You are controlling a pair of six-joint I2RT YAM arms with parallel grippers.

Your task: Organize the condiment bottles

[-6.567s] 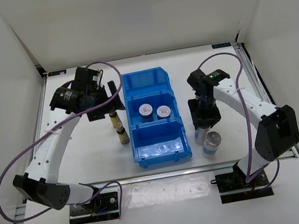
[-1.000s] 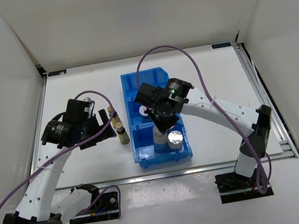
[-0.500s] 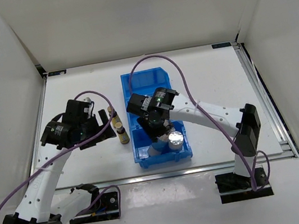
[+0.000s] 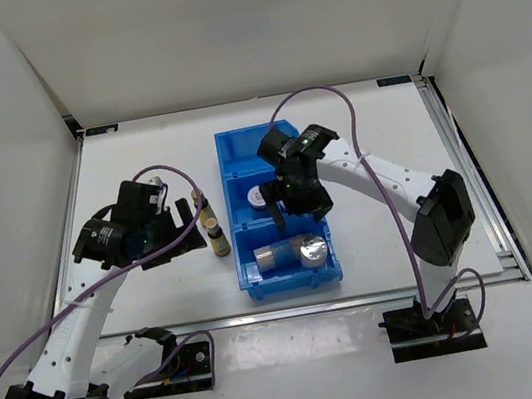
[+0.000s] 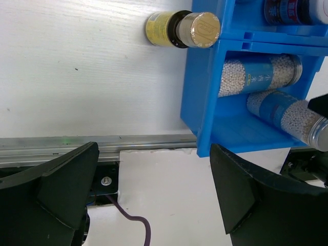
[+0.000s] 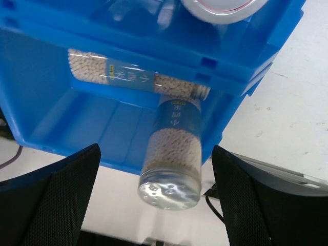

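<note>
The blue bin sits mid-table. In its near compartment one silver-topped cylinder lies on its side and the other stands tilted; both show in the right wrist view, the lying one and the tilted one. One white-lidded jar shows in the middle compartment; the second is hidden under my right gripper, which is open over that compartment. Two amber bottles stand just left of the bin. My left gripper is open and empty beside them; its view shows one amber bottle.
The bin's far compartment holds nothing that I can see. A metal rail runs along the table's near edge. White walls enclose the table on three sides. Purple cables loop over both arms.
My right gripper let go of a silver-topped cylinder in the near compartment, where it now lies on its side, and drew back toward the middle compartment. The left arm barely moved.
</note>
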